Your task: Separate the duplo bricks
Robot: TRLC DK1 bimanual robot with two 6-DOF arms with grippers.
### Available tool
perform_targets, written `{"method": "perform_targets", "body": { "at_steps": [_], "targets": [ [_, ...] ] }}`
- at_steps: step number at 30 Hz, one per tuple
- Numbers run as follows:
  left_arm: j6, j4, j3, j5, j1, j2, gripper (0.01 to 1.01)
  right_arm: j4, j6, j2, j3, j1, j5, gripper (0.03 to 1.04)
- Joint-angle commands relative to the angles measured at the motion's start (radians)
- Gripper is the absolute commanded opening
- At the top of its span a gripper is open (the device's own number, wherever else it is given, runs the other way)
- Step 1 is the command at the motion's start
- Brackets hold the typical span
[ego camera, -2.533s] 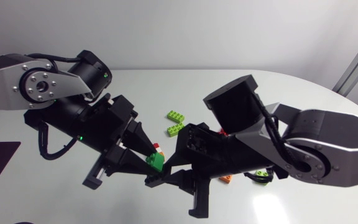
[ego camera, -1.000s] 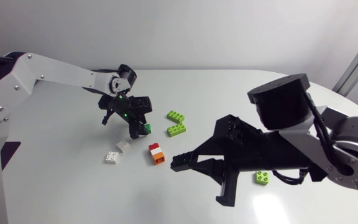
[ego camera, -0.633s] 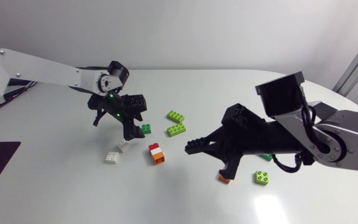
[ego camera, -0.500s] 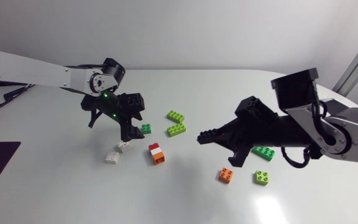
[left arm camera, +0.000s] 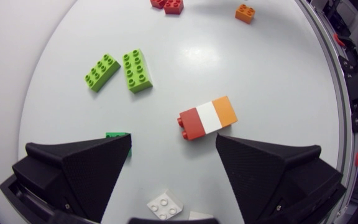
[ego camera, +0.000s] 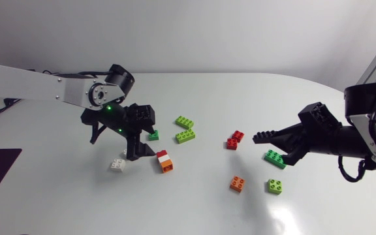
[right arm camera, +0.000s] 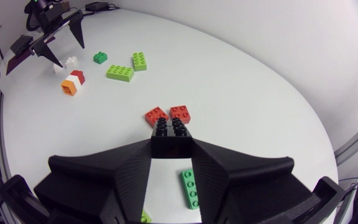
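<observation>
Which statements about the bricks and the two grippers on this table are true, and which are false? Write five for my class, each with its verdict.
1. The right gripper has a black brick clamped between its fingers. True.
2. The red, white and orange stack has been pulled apart. False: its three bricks are joined and lie on the table.
3. The left gripper is open and holds nothing. True.
4. The two red bricks sit on top of the orange brick. False: they lie side by side on the table, apart from it.
5. A white brick lies close to the left gripper. True.
</observation>
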Motion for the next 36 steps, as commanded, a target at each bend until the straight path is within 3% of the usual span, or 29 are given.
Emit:
{"method": "perform_targets", "body": {
  "at_steps": [1, 7, 12, 17, 24, 36],
  "targets": [
    [0.017, 0.003, -0.031, 0.005, -0.007, -0.032, 0.944, -0.018, -0.044, -0.019, -0.041, -0.019, -0.021, 0.30],
    [0.015, 0.001, -0.053, 0.003, -0.013, -0.050, 0.944, -0.021, -0.049, -0.016, -0.067, 0.018, -0.018, 0.30],
    [0.011, 0.007, -0.070, 0.003, -0.028, -0.057, 0.944, -0.016, 0.004, -0.017, -0.072, 0.204, 0.026, 0.30],
    [0.002, 0.021, -0.082, 0.003, -0.038, -0.058, 0.944, 0.059, 0.056, 0.081, -0.053, 0.359, 0.066, 0.30],
    [-0.018, 0.049, -0.093, 0.003, -0.047, -0.047, 0.944, 0.140, 0.065, 0.276, 0.007, 0.448, 0.071, 0.30],
    [-0.024, 0.069, -0.074, 0.003, -0.058, -0.004, 0.946, 0.200, 0.054, 0.434, 0.030, 0.561, 0.087, 0.31]
  ]
}}
